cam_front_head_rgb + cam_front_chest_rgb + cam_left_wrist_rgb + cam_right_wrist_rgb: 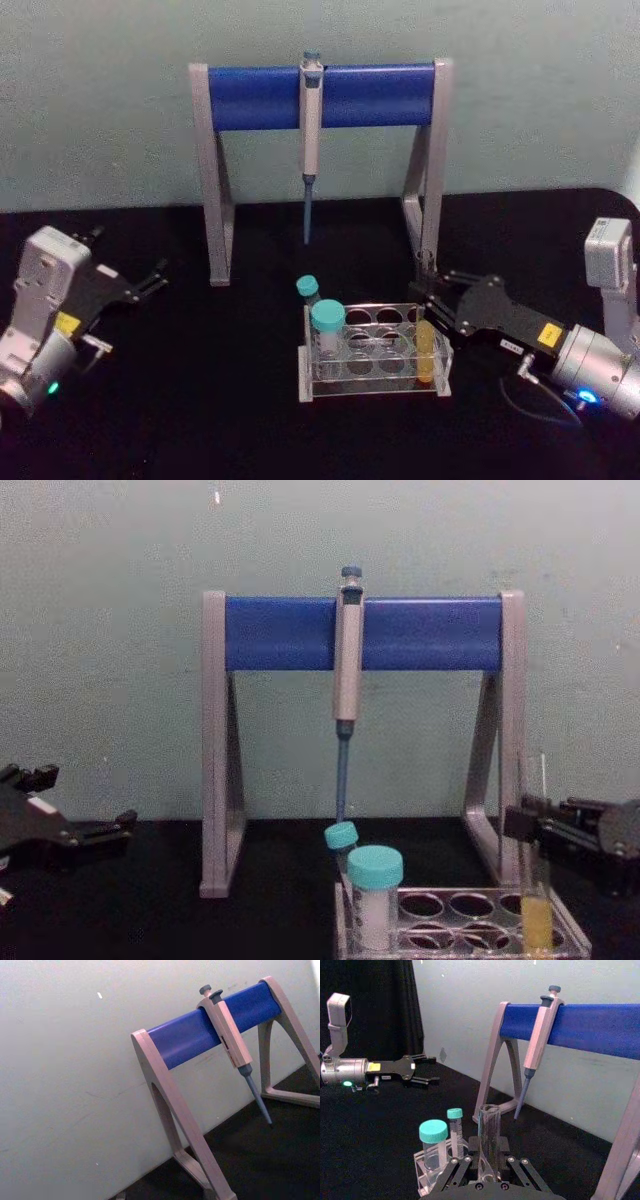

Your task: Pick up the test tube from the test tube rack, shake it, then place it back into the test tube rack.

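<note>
— Head view?
— I see the right tool (432,300) at the test tube (426,352), which stands in the test tube rack (375,352), right end.
— Closed on it?
— Yes; in the right wrist view the fingers (454,1169) flank it.
— Chest view?
— Left tool (85,825) parked left, fingers apart.

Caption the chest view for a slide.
Right gripper at the test tube standing in the rack; left gripper idle.
</note>
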